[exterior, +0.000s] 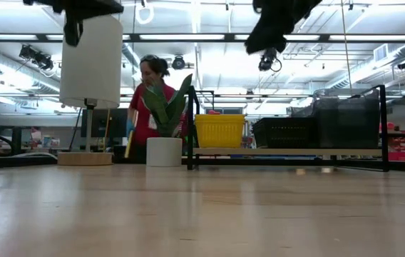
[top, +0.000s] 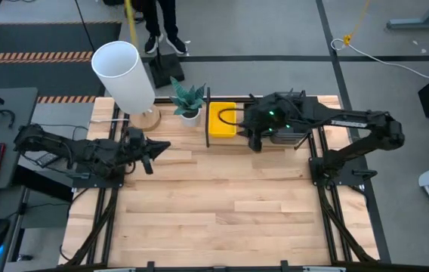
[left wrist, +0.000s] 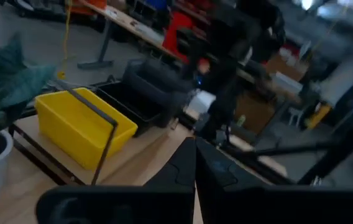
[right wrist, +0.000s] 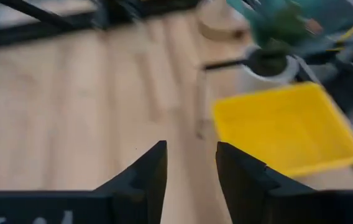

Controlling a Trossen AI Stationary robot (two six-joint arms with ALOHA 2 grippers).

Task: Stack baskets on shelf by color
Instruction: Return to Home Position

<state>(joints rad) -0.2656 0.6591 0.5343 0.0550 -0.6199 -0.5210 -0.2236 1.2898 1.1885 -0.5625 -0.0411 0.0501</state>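
The black shelf (exterior: 288,151) stands at the table's far edge. On it rest a yellow basket (exterior: 219,130) at its left end, a black perforated basket (exterior: 281,132) in the middle and a dark grey basket (exterior: 346,120) at its right end. How many lie in each stack I cannot tell. My right gripper (right wrist: 191,163) hangs open and empty above the table, just in front of the yellow basket (right wrist: 288,127), pointing slantwise down. My left gripper (left wrist: 195,163) is shut and empty at the table's left, level, pointing toward the shelf (left wrist: 105,134).
A white lamp shade (top: 124,75) on a wooden base and a small potted plant (top: 188,102) stand left of the shelf. A person (exterior: 149,100) is behind the table. Bare wooden tabletop (top: 222,211) spreads over the near half.
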